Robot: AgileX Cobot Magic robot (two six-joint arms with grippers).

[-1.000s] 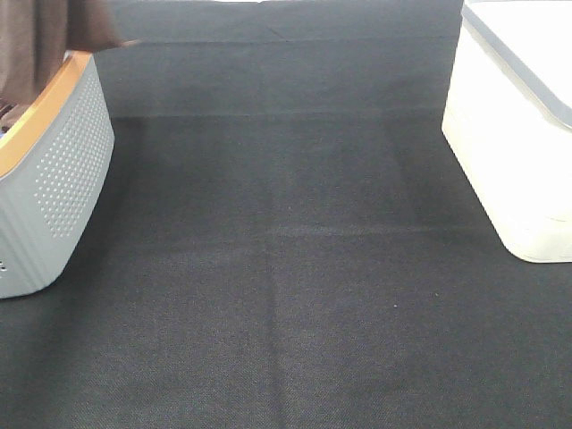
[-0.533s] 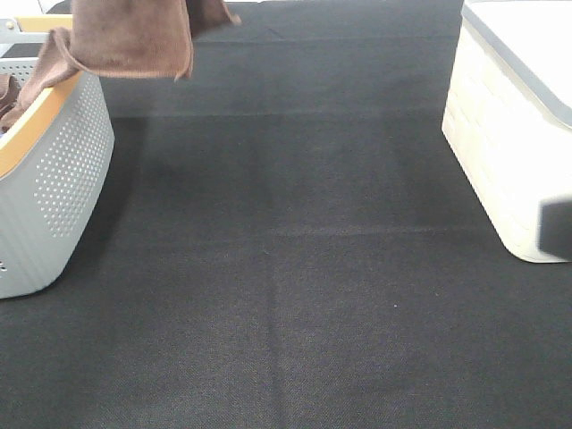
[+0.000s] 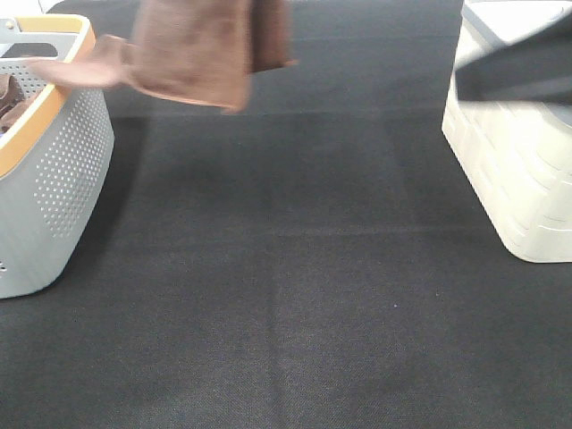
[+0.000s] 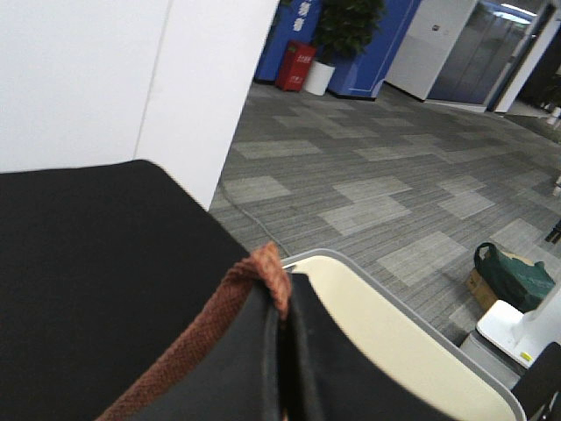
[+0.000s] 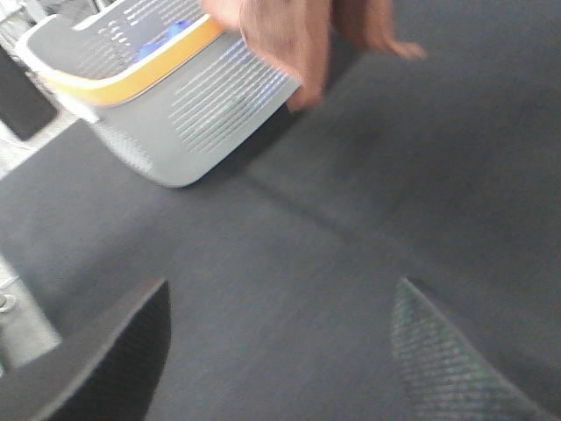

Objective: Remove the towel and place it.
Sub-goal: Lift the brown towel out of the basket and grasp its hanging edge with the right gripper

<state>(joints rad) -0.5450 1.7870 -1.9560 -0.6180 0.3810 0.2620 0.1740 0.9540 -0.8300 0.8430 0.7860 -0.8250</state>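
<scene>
The reddish-brown towel (image 3: 192, 49) hangs in the air at the back, between the grey basket (image 3: 63, 170) and the table's middle. One corner trails back over the basket's orange rim. My left gripper (image 4: 282, 303) is shut on the towel's hem (image 4: 263, 272); it is above the exterior view's top edge. My right gripper (image 5: 280, 294) is open with nothing between its fingers, and faces the towel (image 5: 280, 35) and the basket (image 5: 166, 96) across the table. The right arm (image 3: 514, 67) shows as a dark blur in front of the white box.
A white box (image 3: 514, 152) with a grey-edged lid stands at the right. Another brown cloth (image 3: 7, 94) lies bunched inside the basket. Black cloth (image 3: 286, 268) covers the table between basket and box.
The towel has swung right, from above the basket out over the table's back. The right arm has come into the exterior view, rising from the right edge to the upper right.
</scene>
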